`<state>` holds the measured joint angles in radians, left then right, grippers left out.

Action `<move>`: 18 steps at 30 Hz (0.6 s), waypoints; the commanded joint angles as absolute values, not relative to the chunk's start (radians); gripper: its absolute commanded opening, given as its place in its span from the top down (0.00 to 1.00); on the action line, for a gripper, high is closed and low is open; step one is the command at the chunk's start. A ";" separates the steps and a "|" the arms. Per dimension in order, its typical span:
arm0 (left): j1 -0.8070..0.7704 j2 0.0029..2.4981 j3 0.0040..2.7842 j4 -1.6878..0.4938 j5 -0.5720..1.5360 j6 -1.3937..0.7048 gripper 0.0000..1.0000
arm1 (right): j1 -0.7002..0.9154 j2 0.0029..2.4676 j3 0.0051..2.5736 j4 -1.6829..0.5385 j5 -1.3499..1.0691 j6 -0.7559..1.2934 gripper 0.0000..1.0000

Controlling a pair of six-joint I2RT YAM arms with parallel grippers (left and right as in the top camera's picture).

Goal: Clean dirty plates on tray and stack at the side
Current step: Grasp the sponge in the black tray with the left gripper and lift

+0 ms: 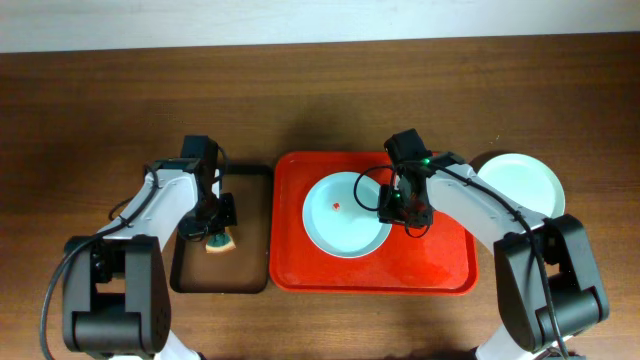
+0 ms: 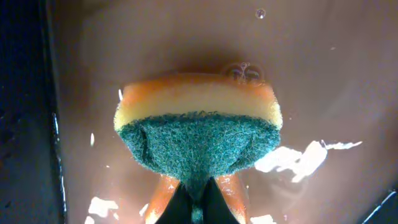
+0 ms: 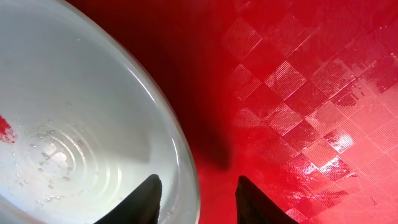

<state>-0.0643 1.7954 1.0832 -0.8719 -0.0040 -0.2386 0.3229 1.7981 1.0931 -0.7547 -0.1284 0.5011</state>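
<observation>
A pale blue plate lies on the red tray, with a small red smear near its middle. My right gripper is at the plate's right rim. In the right wrist view its jaws stand open astride the plate's rim, one finger over the plate, the other over the tray. A second pale plate rests on the table right of the tray. My left gripper is shut on a yellow and green sponge over the black tray.
The narrow black tray lies just left of the red tray, its floor wet and its wall close to the sponge. The plate's inside holds water drops. Brown tabletop surrounds both trays.
</observation>
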 commanded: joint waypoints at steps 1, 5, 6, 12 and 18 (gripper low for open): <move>-0.065 1.663 1.117 -0.875 0.113 -0.159 1.00 | 0.321 1.776 1.026 -0.704 -0.120 0.506 0.60; -0.101 1.579 1.141 -0.908 0.107 -0.116 1.00 | 0.321 1.776 1.013 -0.678 -0.186 0.506 0.96; -0.131 1.589 1.141 -0.909 0.078 -0.112 1.00 | 0.321 1.776 1.013 -0.676 -0.200 0.506 0.96; -0.181 1.674 1.155 -0.924 0.057 -0.114 1.00 | 0.321 1.776 1.013 -0.676 -0.267 0.423 0.96; -0.181 1.738 1.192 -0.964 0.056 -0.126 1.00 | 0.321 1.776 1.013 -0.657 -0.255 0.424 0.81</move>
